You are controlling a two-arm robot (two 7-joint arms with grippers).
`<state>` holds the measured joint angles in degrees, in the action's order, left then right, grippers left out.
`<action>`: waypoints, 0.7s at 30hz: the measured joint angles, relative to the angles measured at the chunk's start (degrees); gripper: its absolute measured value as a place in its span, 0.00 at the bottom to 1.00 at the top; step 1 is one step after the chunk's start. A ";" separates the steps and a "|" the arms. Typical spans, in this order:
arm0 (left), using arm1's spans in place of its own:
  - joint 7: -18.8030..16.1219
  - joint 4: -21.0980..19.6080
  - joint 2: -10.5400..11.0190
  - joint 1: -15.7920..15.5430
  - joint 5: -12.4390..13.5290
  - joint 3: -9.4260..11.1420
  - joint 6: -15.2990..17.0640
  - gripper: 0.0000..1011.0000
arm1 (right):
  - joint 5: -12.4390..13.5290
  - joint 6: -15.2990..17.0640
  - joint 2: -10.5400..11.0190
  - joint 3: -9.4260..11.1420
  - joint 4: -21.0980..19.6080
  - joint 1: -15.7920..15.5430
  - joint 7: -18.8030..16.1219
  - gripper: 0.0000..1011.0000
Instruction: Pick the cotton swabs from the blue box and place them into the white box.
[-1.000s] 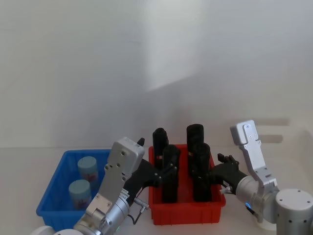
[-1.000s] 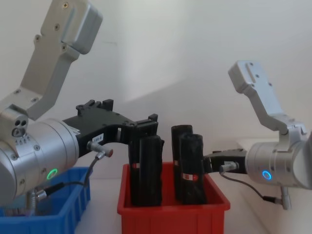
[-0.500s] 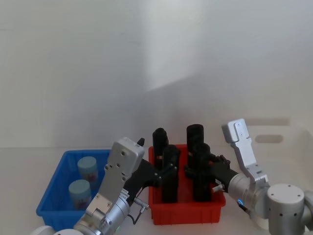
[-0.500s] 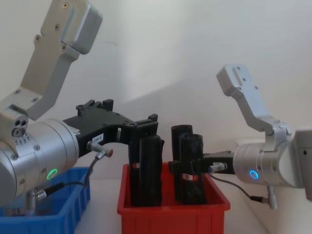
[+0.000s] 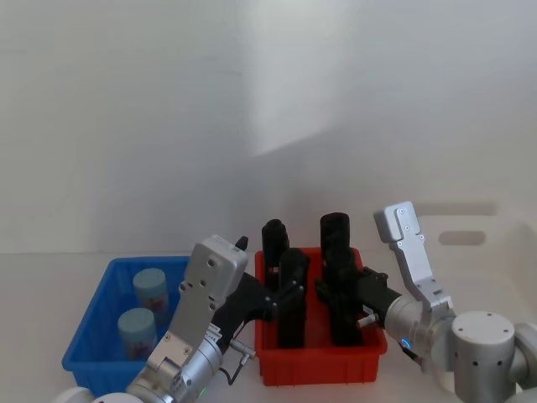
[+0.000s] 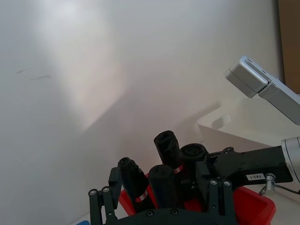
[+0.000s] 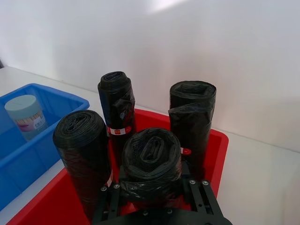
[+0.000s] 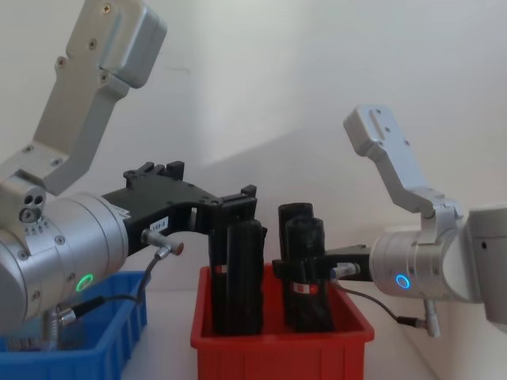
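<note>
Reaching at the red bin while both swab tubs sit in the blue box

Standing by the robot, I see the right tool [image 5: 337, 298] pushed in over the red bin [image 5: 319, 365], right up against the front one of the four black cylinders [image 7: 152, 152] that stand upright there. It straddles that cylinder, but I cannot tell whether it is clenched on it or merely set around it. The left tool [image 5: 284, 295] hangs released, jaws spread wide, above the red bin's near left side with nothing between them; it points across the bin toward the right arm.

Outward from there, the blue box [image 5: 88, 327] rests on the tabletop [image 5: 33, 294] just beside the red bin, on the robot's left. The cotton swabs [image 5: 151, 288] are inside it: two tubs, upright, one behind the other, and neither tool touches them. The white box [image 5: 503, 252] sits on the far side of the red bin, on the robot's right, and the part I can see holds no tub.

By my reckoning the task has not begun. Both tubs have yet to be gripped, lifted over the red bin and set down in the white box, and right now both arms are busy at the wrong container.
</note>
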<state>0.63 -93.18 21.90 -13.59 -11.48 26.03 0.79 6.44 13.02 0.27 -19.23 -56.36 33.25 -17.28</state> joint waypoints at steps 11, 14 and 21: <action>0.00 0.00 0.00 0.00 0.00 0.00 0.00 0.99 | 0.08 -0.14 -0.20 -0.06 0.55 0.34 -0.25 0.45; 0.00 0.00 0.00 0.00 0.00 0.00 0.00 0.99 | 0.11 -0.16 -0.22 -0.08 0.64 0.39 -0.28 0.44; 0.00 0.00 0.00 0.00 0.00 0.00 0.00 0.99 | 0.09 -0.18 -0.12 -0.09 0.22 0.23 -0.27 0.40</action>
<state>0.62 -93.18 21.89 -13.59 -11.48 26.03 0.79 6.53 12.85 0.14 -19.32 -56.14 33.48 -17.55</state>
